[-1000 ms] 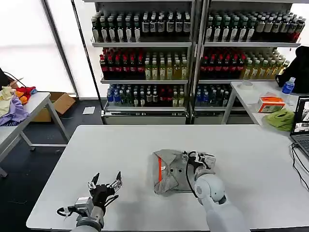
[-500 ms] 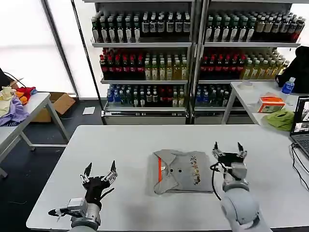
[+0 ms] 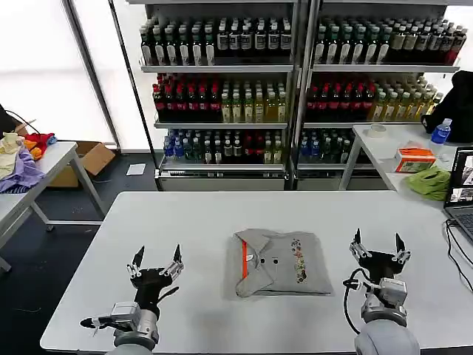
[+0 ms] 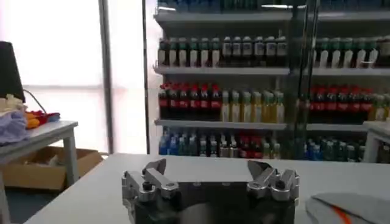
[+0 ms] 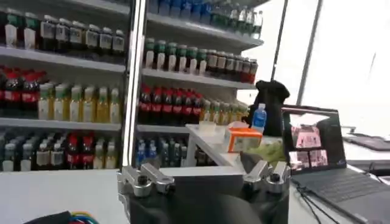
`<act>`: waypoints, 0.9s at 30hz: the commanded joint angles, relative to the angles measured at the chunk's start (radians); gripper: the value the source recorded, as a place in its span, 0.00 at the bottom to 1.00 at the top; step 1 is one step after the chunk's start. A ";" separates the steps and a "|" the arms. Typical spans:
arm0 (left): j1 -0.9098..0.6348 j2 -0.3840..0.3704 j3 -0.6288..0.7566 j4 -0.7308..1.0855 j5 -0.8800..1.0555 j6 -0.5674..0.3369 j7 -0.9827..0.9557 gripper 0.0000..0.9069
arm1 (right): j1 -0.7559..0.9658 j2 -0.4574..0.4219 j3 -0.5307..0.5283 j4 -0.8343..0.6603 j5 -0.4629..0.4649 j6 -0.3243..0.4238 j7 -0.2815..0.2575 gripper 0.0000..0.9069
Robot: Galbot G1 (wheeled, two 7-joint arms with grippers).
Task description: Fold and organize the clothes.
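The clothes, a light grey shirt (image 3: 281, 262), lie folded into a flat rectangle at the middle of the white table (image 3: 222, 214), orange placket on the left side and a small cartoon print on the right. A corner of the shirt (image 4: 350, 209) appears in the left wrist view. My left gripper (image 3: 155, 261) is raised near the table's front left, open and holding nothing, well apart from the shirt. My right gripper (image 3: 379, 246) is raised to the right of the shirt, open and empty. Both sets of fingers (image 4: 155, 176) (image 5: 143, 179) point forward.
Shelves of bottles (image 3: 295, 89) stand behind the table. A side table at left carries a heap of coloured clothes (image 3: 22, 159). At right another table holds a lime-green cloth (image 3: 431, 181), an orange box (image 3: 414, 159), a blue bottle (image 3: 441, 132) and a laptop (image 3: 462, 185).
My right gripper has let go of the shirt, drawn back to the right and risen; the shirt's right side now lies flat. My left gripper has risen and shifted slightly.
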 commanded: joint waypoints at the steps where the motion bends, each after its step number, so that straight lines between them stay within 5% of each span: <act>1: -0.006 0.009 -0.005 0.008 0.007 -0.003 0.000 1.00 | -0.053 0.005 0.043 0.023 0.017 0.006 0.006 1.00; 24: -0.009 -0.002 -0.001 0.007 -0.025 0.017 -0.003 1.00 | -0.077 -0.007 0.037 0.027 0.027 0.020 -0.004 1.00; 27: -0.006 -0.003 -0.002 0.005 -0.026 0.017 -0.003 1.00 | -0.087 -0.014 0.035 0.033 0.028 0.020 -0.038 1.00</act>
